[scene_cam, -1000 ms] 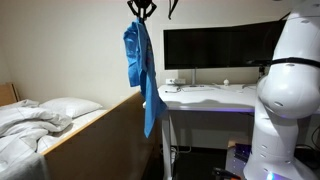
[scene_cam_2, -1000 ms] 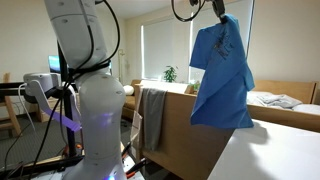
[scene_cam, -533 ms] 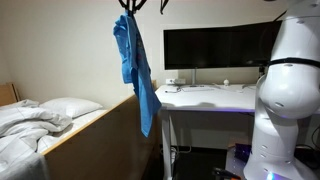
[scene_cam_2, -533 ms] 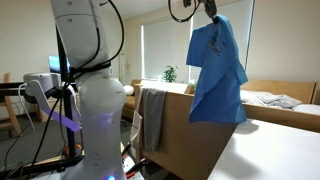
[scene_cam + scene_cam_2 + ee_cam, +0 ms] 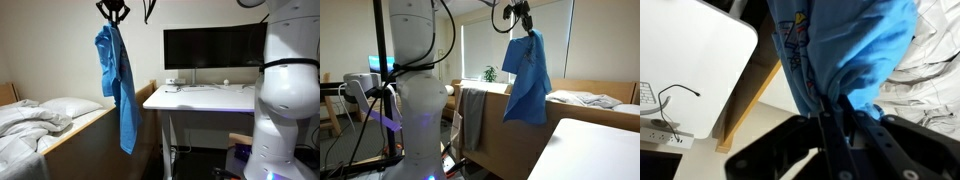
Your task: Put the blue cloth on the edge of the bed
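Note:
The blue cloth hangs limp from my gripper, high in the air above the brown wooden edge of the bed. In both exterior views the cloth dangles free and its lower end reaches about the level of the side board. My gripper is shut on the cloth's top. In the wrist view the cloth is pinched between my black fingers, with the wooden board and white bedding below.
A white desk with a dark monitor stands beside the bed. White rumpled bedding and a pillow lie on the bed. A grey cloth hangs over the bed's footboard. My white arm base stands near.
My gripper has carried the hanging blue cloth sideways, away from the desk and toward the bed, over the last second. The cloth now hangs over the bed's side board.

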Available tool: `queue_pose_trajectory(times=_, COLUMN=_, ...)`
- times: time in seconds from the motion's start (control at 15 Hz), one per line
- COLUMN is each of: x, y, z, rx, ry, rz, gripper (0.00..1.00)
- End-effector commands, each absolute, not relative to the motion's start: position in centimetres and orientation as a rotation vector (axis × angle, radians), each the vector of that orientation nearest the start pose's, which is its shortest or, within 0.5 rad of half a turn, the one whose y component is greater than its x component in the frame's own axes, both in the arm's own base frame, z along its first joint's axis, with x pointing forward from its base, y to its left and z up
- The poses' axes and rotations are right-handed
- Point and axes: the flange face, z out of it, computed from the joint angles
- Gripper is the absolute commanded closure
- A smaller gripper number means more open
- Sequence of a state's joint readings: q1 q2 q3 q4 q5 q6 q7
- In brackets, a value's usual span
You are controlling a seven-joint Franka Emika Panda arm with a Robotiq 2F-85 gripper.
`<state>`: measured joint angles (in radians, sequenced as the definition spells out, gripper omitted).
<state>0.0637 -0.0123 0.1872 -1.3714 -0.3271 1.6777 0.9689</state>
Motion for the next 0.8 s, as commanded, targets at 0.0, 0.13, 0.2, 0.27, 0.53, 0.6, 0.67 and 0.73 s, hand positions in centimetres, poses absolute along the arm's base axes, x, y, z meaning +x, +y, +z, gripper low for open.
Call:
queue_pose_trajectory(times=0.0, x=57.5, y=11.8, z=73.2, rx=-2.946, ry=1.105, rz=-0.701, gripper=0.93)
queue_pose_trajectory(times=0.13, x=59.6, y=12.5, z=71.6, rx=-2.967, ry=1.067, rz=-0.661, gripper=0.93)
queue_pose_trajectory(times=0.2, x=60.6, y=12.7, z=70.6, rx=-2.971, ry=1.054, rz=-0.636, gripper=0.93)
queue_pose_trajectory(times=0.27, x=61.5, y=12.9, z=69.8, rx=-2.975, ry=1.04, rz=-0.615, gripper=0.93)
queue_pose_trajectory(times=0.53, x=64.5, y=13.0, z=66.0, rx=-2.997, ry=0.994, rz=-0.511, gripper=0.93)
queue_pose_trajectory(times=0.6, x=65.1, y=12.9, z=65.0, rx=-3.003, ry=0.986, rz=-0.484, gripper=0.93)
queue_pose_trajectory(times=0.67, x=65.6, y=12.9, z=64.3, rx=-3.004, ry=0.979, rz=-0.462, gripper=0.93)
queue_pose_trajectory(times=0.73, x=66.2, y=12.9, z=63.3, rx=-3.01, ry=0.971, rz=-0.439, gripper=0.93)
